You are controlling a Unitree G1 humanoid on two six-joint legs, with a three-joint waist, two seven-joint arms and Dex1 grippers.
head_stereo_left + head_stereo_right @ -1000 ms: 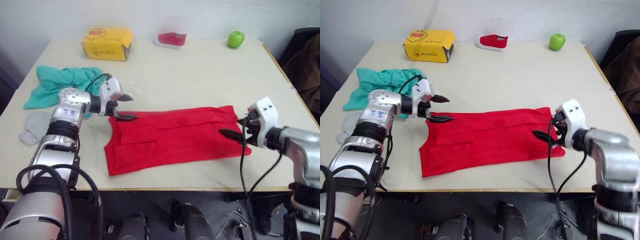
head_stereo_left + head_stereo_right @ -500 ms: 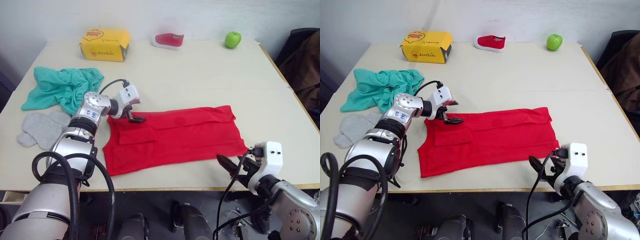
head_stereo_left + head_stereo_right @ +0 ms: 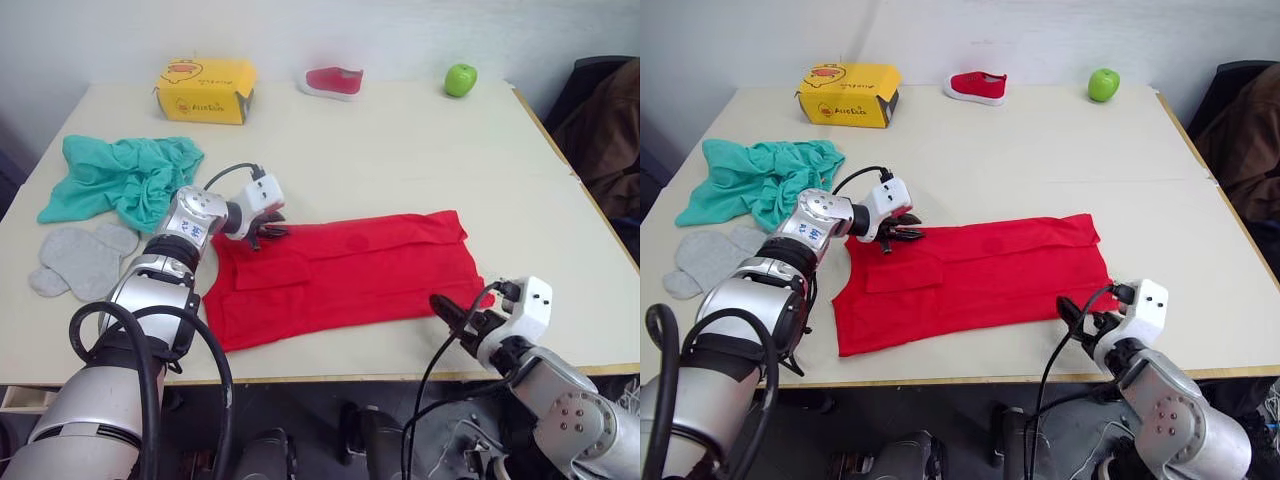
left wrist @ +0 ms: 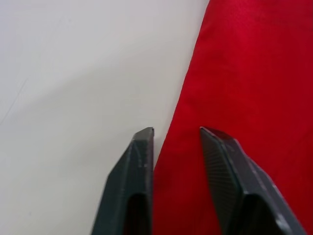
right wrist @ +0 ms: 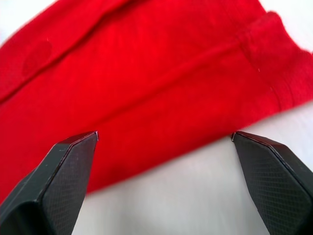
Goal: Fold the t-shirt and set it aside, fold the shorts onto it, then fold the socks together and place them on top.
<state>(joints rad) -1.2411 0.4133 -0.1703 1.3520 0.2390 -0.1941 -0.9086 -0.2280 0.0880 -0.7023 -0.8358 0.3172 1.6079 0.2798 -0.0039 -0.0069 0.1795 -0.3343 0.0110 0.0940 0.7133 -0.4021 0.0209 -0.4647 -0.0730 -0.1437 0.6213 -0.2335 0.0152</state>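
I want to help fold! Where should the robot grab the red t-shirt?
Probably the t-shirt at its far left edge and its near right corner. It lies flat, already folded into a long strip, and the open right gripper is beside one near corner.

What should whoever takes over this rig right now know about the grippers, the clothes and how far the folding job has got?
Left gripper: jaws partly open, straddling the far left edge of the t-shirt, nothing gripped yet.
Right gripper: jaws wide open, low at the table's near edge by the t-shirt's near right corner, holding nothing.
The t-shirt lies flat in a long strip, partly folded, near the front edge.
The shorts are bunched at the left side; the socks lie flat in front of them.
Done: first t-shirt fold only.
Left: finish and set aside the t-shirt, fold the shorts onto it, fold the socks on top.
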